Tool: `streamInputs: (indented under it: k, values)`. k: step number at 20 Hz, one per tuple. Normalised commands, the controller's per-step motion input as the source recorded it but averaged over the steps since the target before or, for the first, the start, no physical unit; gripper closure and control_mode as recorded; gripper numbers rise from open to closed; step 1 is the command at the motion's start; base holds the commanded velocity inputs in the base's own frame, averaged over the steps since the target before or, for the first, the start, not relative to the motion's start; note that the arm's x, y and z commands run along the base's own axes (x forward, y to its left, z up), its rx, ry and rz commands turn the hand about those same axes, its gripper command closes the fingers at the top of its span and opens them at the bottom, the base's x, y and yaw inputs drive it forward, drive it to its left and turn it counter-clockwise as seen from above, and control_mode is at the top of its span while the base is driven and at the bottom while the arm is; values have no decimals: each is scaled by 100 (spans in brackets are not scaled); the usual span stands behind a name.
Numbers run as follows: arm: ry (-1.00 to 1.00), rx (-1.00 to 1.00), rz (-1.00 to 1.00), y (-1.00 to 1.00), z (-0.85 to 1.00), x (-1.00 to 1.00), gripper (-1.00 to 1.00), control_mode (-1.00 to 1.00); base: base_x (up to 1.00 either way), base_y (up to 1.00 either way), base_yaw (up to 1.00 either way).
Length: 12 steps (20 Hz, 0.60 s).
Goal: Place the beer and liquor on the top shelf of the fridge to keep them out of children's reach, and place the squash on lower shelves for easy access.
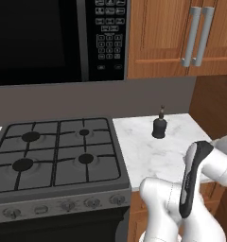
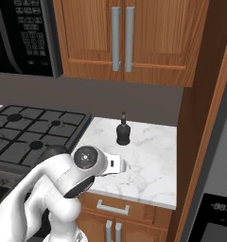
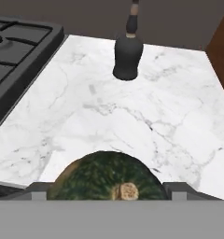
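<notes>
Squash (image 3: 107,179) step in hand: it sits between the spread pincer (image 3: 107,191) tips; height over the desk (image 3: 170,116) and grip unclear. Liquor (image 3: 128,56) stands farther back on the desk. Next: carry to fridge's lower shelf.

A white marble counter (image 1: 144,151) beside the stove (image 1: 54,151) carries the liquor (image 1: 159,126) upright near the back wall.

One liquor (image 3: 127,58) bottle stands ahead of the gripper (image 3: 107,189), one squash (image 3: 107,179) between its fingers, beside one four-burner stove (image 1: 56,151).
</notes>
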Motion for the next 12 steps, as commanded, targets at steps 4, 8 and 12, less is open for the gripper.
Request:
streamInputs:
  k: [4, 8, 12]
  values:
    - [-11, 0, 12, 52, 100, -56, 100, -100, 0, 0, 0]
    - [-4, 0, 11, 53, 100, -48, 100, -100, 0, 0, 0]
    - [-1, 0, 10, 75, 98, -44, 100, -100, 0, 0, 0]
